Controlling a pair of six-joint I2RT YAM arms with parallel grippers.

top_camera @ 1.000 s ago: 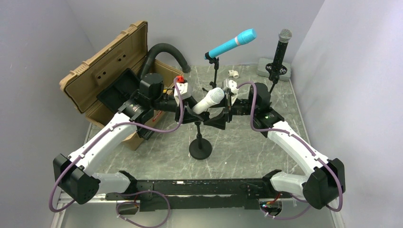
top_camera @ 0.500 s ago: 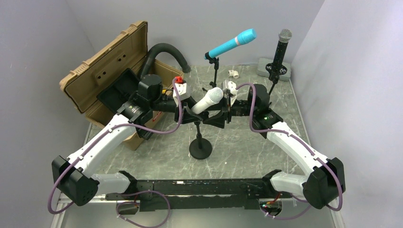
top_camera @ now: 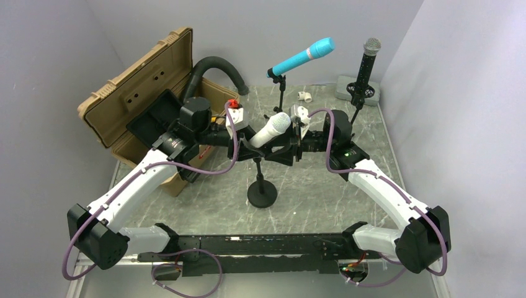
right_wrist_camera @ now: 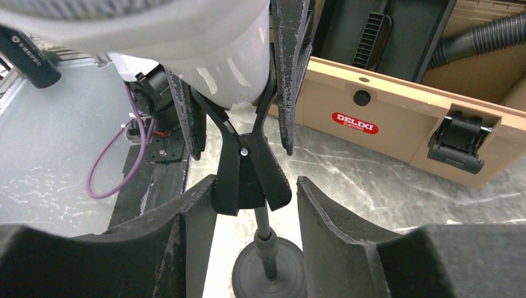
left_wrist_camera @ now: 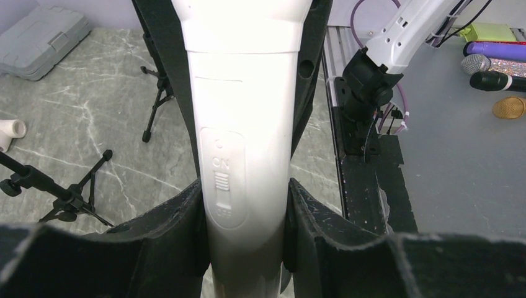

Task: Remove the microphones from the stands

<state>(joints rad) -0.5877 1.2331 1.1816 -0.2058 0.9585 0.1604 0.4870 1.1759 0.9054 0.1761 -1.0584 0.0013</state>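
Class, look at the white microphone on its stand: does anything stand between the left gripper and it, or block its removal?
Nothing separates them: the left gripper is shut on the white microphone. In the way is the black clip, clasping the microphone; the right gripper flanks its handles.

From above and behind the arm bases, we look down on the whole table [top_camera: 322, 192]. Our left wrist view sits tight against the white microphone [left_wrist_camera: 245, 124], facing rightward across the table. Our right wrist view sits low beside the stand [right_wrist_camera: 248, 180], facing left toward the tan case [right_wrist_camera: 397, 118]. All three views share the white microphone.
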